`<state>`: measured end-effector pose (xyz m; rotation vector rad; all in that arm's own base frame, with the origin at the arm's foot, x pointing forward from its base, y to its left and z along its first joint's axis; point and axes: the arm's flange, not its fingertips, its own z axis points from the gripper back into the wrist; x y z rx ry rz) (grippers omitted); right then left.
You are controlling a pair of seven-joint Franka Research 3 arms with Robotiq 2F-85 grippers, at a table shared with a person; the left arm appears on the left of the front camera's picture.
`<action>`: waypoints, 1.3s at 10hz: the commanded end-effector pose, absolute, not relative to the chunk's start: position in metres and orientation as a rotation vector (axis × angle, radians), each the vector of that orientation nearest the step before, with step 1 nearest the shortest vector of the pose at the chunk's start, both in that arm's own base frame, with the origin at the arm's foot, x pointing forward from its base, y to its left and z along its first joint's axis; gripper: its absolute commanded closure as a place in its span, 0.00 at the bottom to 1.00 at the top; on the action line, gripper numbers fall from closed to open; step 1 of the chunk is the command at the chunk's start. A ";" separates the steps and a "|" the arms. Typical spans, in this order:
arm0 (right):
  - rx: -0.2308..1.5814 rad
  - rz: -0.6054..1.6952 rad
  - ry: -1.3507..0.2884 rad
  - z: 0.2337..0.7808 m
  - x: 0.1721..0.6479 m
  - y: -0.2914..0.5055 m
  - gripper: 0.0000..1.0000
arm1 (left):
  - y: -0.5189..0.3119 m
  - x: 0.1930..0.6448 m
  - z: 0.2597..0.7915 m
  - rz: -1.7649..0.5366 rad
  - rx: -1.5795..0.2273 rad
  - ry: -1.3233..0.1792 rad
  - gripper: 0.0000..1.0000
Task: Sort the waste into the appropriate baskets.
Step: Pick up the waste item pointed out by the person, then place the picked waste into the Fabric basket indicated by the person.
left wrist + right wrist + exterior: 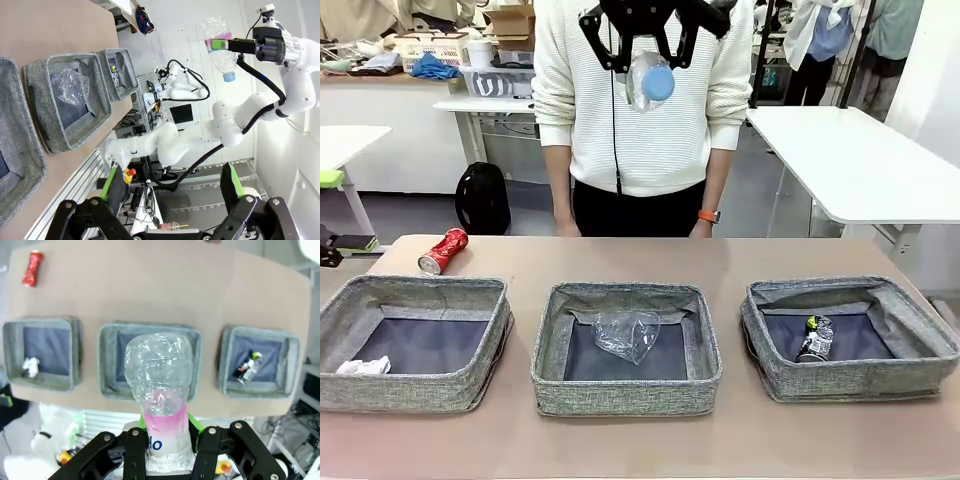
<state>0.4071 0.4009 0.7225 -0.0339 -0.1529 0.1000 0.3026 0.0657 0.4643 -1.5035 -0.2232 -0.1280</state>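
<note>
High above the middle basket [625,396], my right gripper [648,58] is shut on the clear bottle with the blue cap [651,82], cap pointing toward the front camera. In the right wrist view the bottle [160,390] is between the fingers, over the middle basket [109,365]. A clear plastic bag [625,335] lies in that basket. The left basket [400,392] holds a white paper ball [364,367]; the right basket [850,381] holds a dark crushed can [815,340]. A crushed red can [443,250] lies on the table at far left. My left gripper [170,192] is open and holds nothing.
A person in a white sweater [640,130] stands at the table's far edge, hands down behind it. The tan table [620,262] is bare between the baskets and the far edge, apart from the red can. White tables stand behind.
</note>
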 end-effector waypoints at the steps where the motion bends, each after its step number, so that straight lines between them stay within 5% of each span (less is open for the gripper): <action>1: -0.029 0.099 -0.140 0.725 0.409 0.400 0.78 | 0.064 0.302 0.466 -0.135 -1.508 -0.243 0.00; 13: -0.029 0.099 -0.140 0.725 0.409 0.400 0.78 | 0.064 0.302 0.466 -0.135 -1.508 -0.243 0.00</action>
